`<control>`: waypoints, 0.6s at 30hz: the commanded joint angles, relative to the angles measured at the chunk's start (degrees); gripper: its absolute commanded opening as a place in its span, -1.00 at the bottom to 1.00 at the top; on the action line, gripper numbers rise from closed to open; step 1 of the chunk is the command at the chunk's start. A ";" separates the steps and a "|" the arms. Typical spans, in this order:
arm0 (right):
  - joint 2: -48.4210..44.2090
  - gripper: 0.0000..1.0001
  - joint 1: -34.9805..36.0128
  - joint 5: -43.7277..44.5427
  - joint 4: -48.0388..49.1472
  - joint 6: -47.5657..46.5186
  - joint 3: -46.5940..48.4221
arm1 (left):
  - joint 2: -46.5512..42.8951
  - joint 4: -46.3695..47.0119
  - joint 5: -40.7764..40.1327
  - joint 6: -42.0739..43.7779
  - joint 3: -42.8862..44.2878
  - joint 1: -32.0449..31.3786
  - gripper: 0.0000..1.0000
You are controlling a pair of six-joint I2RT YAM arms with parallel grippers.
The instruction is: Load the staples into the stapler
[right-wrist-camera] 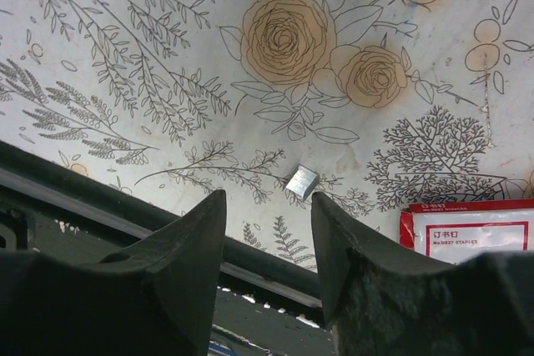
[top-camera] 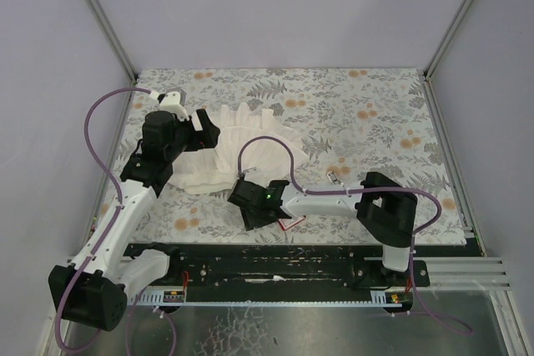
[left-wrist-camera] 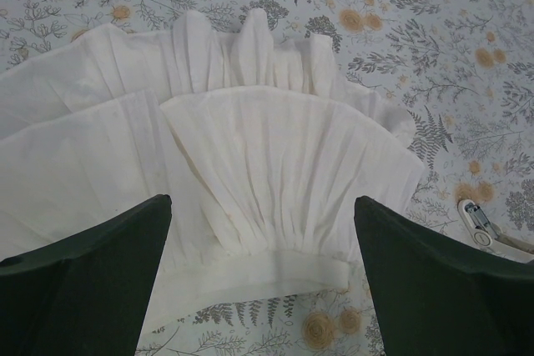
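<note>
A small silvery staple strip lies loose on the flowered tablecloth, just ahead of my right gripper's fingertips and nearer the right one. That gripper is open with nothing between its fingers, low near the table's front edge. The red staple box with its white label lies to its right. The small stapler rests on the cloth beyond the right arm and shows at the right edge of the left wrist view. My left gripper hangs wide open over the white pleated cloth.
The white pleated cloth spreads over the left middle of the table. The black front rail runs close by my right fingers. Metal frame posts stand at the back corners.
</note>
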 commanded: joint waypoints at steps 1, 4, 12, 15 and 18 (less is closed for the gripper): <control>0.79 0.02 0.94 3.63 -3.68 2.76 3.32 | -1.34 2.68 -0.43 -0.22 -0.53 -0.03 0.79; 1.47 0.01 1.26 5.15 -5.61 3.48 4.08 | -1.60 2.68 -0.39 -0.21 -0.57 -0.02 0.79; 3.06 -0.05 1.39 5.52 -6.28 3.61 5.06 | -1.97 2.68 -0.27 -0.27 -0.70 -0.02 0.79; 3.76 -0.07 1.40 5.17 -6.31 3.58 5.31 | -2.06 2.68 -0.28 -0.30 -0.73 -0.03 0.79; 4.24 -0.10 1.39 5.19 -6.39 3.46 5.43 | -2.05 2.68 -0.25 -0.20 -0.70 -0.03 0.79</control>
